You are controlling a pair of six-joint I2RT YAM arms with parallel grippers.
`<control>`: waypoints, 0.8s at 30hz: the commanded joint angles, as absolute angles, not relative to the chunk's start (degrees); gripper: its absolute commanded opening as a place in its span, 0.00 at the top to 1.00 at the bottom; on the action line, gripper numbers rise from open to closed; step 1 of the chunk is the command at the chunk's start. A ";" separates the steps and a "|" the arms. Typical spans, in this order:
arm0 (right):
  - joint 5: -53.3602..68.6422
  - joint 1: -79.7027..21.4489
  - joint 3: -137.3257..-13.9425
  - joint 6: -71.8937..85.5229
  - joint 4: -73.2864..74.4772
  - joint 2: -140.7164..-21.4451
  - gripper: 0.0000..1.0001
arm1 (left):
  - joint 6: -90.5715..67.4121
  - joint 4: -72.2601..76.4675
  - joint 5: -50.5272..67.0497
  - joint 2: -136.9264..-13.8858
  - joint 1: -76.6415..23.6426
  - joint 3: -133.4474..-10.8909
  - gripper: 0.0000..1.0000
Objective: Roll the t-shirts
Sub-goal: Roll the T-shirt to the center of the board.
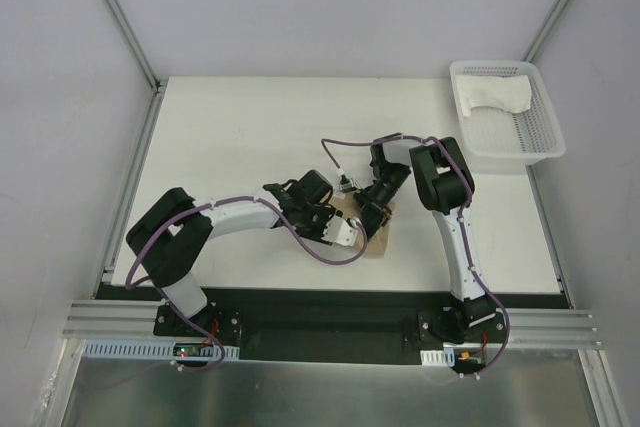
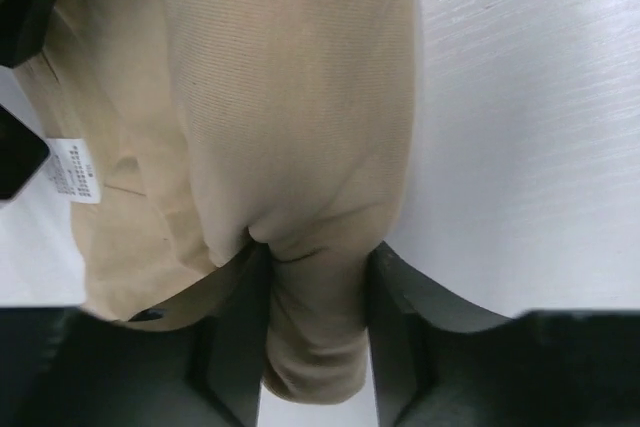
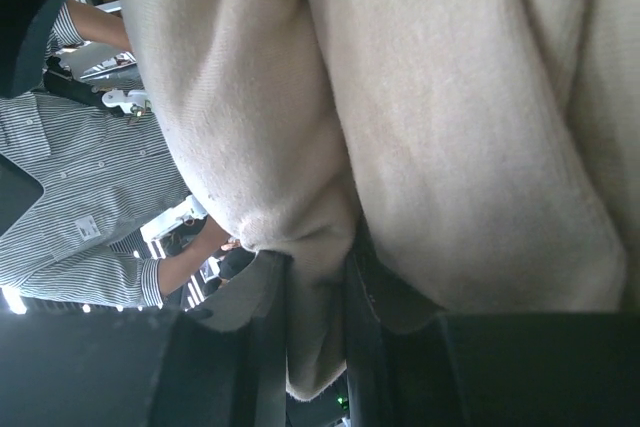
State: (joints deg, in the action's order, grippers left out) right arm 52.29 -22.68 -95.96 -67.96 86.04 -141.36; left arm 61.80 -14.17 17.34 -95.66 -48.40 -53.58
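In the top external view, the plain white cloth t-shirt (image 1: 495, 95) is lying as a compact bundle inside the white plastic mesh basket (image 1: 546, 153) at the upper right. I judge that half of the job finished. Nothing else is showing in the basket. At lower centre, the plain tan soft-cloth t-shirt (image 1: 375, 240) is sitting bunched small on the white table (image 1: 240, 137). It is mostly hidden under the left gripper (image 1: 345, 234) and the right gripper (image 1: 372, 215), which are meeting over it well apart from the basket.

In the left wrist view, the left gripper's fingers (image 2: 232, 347) are pinching a fold of tan cloth at lower centre. The small white neck label (image 2: 72, 172) is showing at the left edge.

In the right wrist view, the right gripper's fingers (image 3: 268, 347) are clamping another tan fold at the bottom. A person in a striped shirt (image 3: 80, 177) is showing beyond it at the left.

The tan shirt is looking folded thick, though I cannot tell whether its roll is complete. Finishing it and moving it to the basket seems to be what is left.
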 commanded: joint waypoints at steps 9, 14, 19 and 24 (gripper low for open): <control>51.16 -16.71 -97.55 -73.65 94.92 -136.52 0.83 | 59.24 -30.58 20.30 -102.92 -48.87 -56.07 1.00; 47.82 -4.76 -104.58 -77.51 94.23 -120.62 0.34 | 54.50 -35.77 25.22 -103.44 -48.25 -58.09 1.00; 38.02 1.84 -102.94 -60.95 63.68 -96.99 0.04 | 52.39 -40.34 26.02 -107.04 -48.25 -63.01 1.00; 23.32 2.73 -78.33 -31.35 15.15 -73.76 0.04 | 51.15 -45.00 28.83 -110.91 -47.46 -68.81 1.00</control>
State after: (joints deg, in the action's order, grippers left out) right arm 36.58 4.56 -91.50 -57.19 48.18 -85.65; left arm 54.74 -30.87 22.76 -104.79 -47.46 -68.82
